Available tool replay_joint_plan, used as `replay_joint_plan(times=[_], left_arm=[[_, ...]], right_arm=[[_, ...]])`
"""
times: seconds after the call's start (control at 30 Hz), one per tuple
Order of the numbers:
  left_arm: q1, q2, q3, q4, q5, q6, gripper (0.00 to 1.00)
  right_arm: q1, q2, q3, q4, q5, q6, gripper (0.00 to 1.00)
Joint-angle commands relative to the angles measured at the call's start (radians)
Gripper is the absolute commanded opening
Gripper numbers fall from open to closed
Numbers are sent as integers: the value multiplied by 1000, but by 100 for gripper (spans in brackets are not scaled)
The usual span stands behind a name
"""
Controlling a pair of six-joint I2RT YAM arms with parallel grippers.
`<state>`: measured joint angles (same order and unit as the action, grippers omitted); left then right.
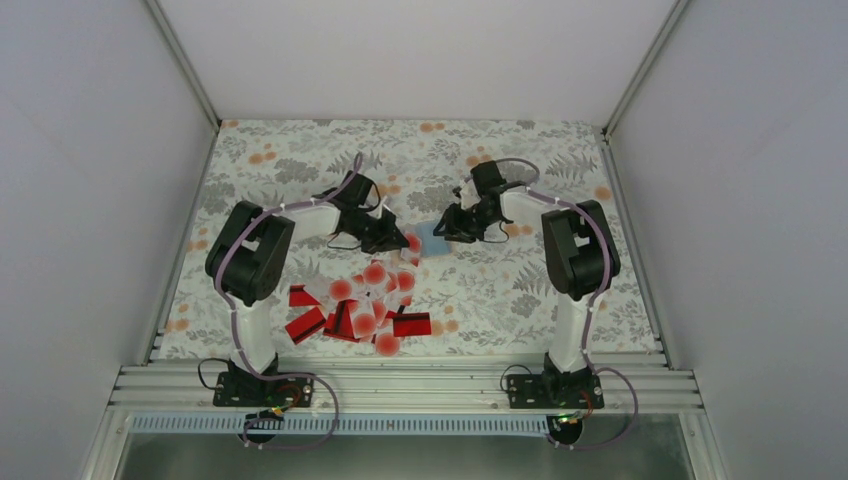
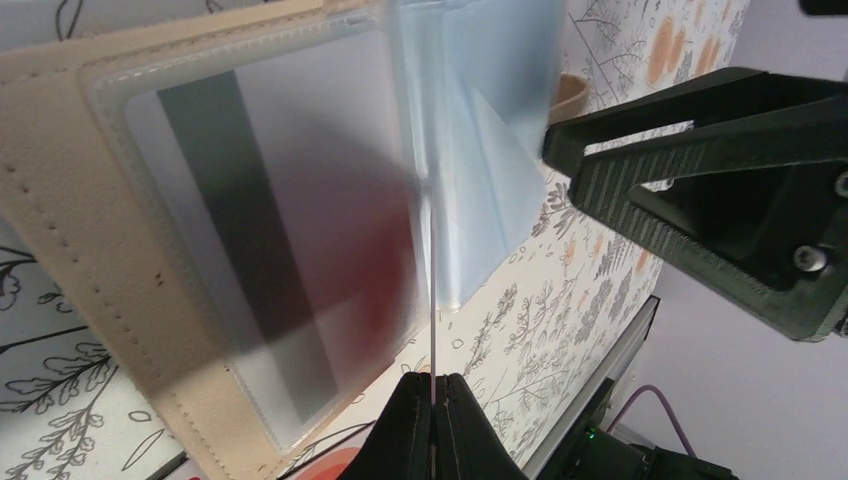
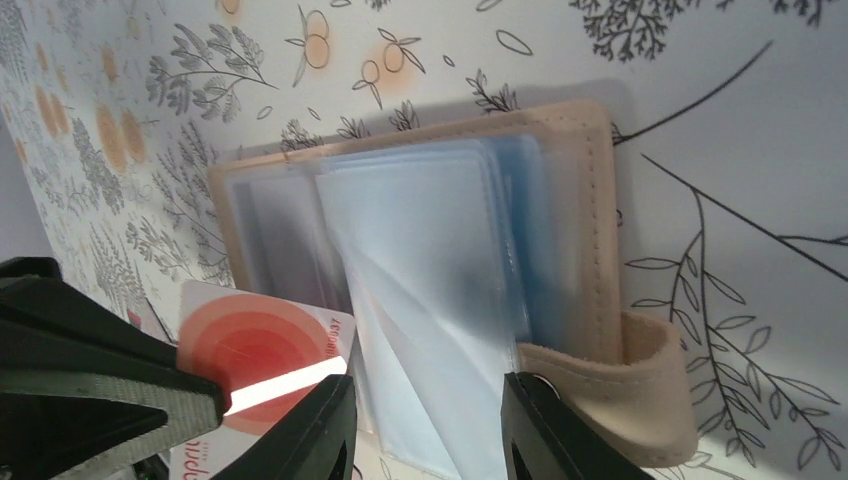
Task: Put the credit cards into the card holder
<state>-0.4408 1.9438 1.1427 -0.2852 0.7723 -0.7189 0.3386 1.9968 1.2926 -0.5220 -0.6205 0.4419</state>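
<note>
The tan card holder (image 1: 436, 240) lies open on the flowered cloth, its blue-clear sleeves (image 3: 430, 260) fanned up. My left gripper (image 2: 437, 378) is shut on a white credit card with a red dot (image 3: 255, 350). In the left wrist view that card (image 2: 433, 290) shows edge-on, its far edge at the holder's (image 2: 60, 200) sleeves. My right gripper (image 3: 430, 390) stands open astride the raised sleeves, with one fingertip next to the tan strap (image 3: 640, 390). In the top view both grippers, left (image 1: 388, 234) and right (image 1: 455, 226), meet at the holder.
A heap of several more credit cards (image 1: 360, 308), red ones and white ones with red dots, lies near the front of the cloth between the arms. The right gripper's finger (image 2: 700, 180) fills the right side of the left wrist view. White walls enclose the table.
</note>
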Motion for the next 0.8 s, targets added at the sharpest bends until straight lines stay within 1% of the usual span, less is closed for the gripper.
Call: replay_joint_plan(times=[0.0,0.47,0.77], left_arm=[[-11,17,37,14,16,-7,2],[-28,70,67,23,1,-3,2],[-27,105,36,158,16,-47,2]], right_arm=[[-10,5,-32,13,27,-16,38],[-36,1,-88,12,64,-34,38],[-46,10,-135,19,31,-48,39]])
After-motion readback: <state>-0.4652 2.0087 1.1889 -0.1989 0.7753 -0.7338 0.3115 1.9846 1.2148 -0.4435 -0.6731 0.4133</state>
